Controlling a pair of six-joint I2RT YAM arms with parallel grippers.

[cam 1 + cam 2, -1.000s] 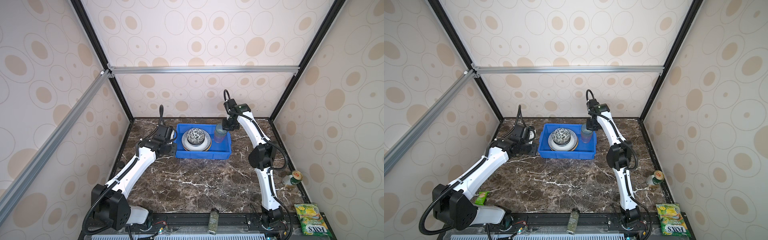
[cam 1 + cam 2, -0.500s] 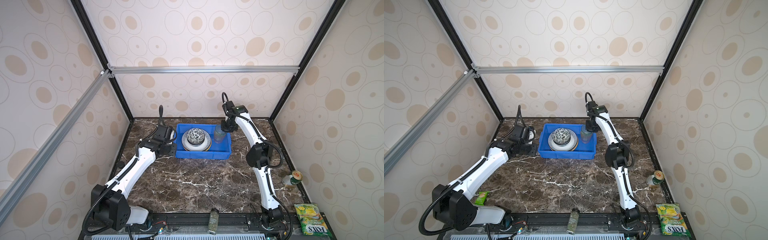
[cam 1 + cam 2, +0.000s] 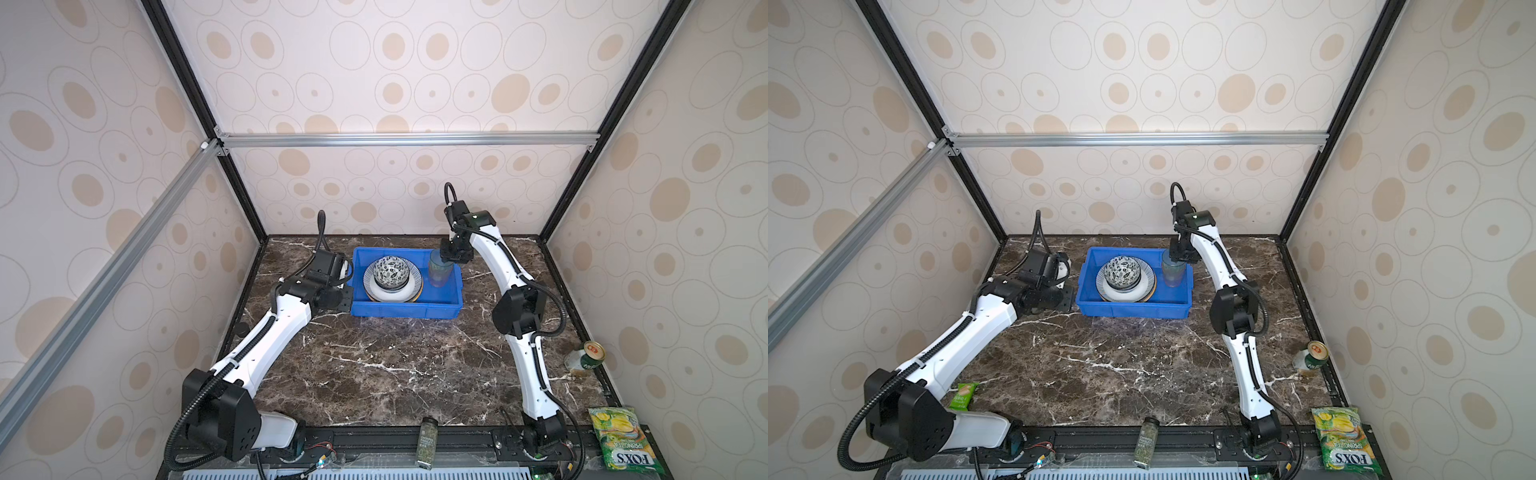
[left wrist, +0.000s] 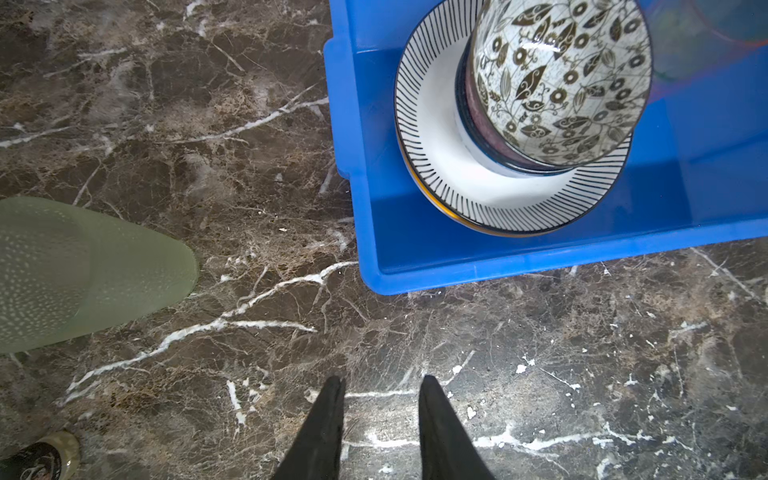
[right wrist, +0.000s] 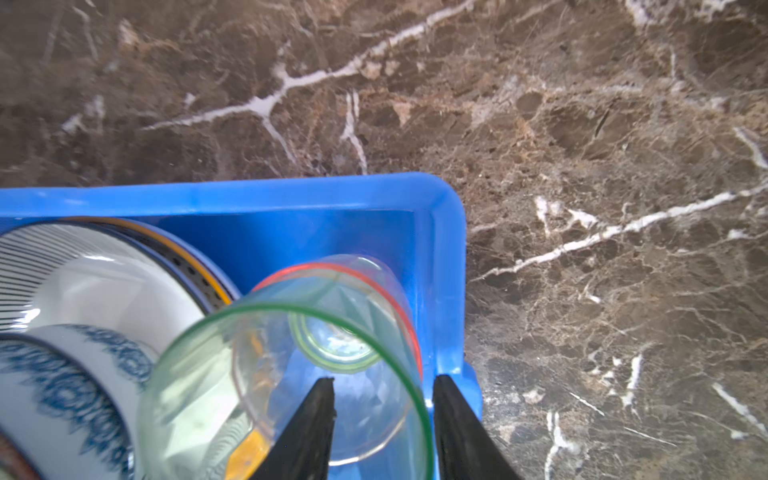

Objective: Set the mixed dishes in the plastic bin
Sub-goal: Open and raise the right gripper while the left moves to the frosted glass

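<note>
The blue plastic bin [image 3: 405,309] [image 3: 1133,309] stands at the back of the marble table. It holds a stack of plates topped by a striped-rim plate [image 4: 436,174], with a blue-white floral bowl [image 5: 75,374] under a black-white leaf bowl [image 3: 390,270] [image 4: 561,79]. At its right end a green cup [image 5: 199,395] stands nested in a pink cup [image 5: 374,282]. My right gripper [image 5: 384,378] [image 3: 455,251] hangs over them, open, one finger inside the green cup's rim and one outside. My left gripper [image 4: 382,377] [image 3: 347,301] is open over bare marble beside the bin's left end.
A can [image 3: 584,357] lies by the right wall. A yellow-green snack packet [image 3: 623,440] and a spice jar [image 3: 428,442] sit at the front edge. A small green packet [image 3: 962,395] lies near the left arm's base. A blurred pale green shape [image 4: 83,270] fills one side of the left wrist view.
My right gripper's jaws have parted from the green cup's rim, and that arm has shifted slightly left. The left arm and the dishes have not moved.
</note>
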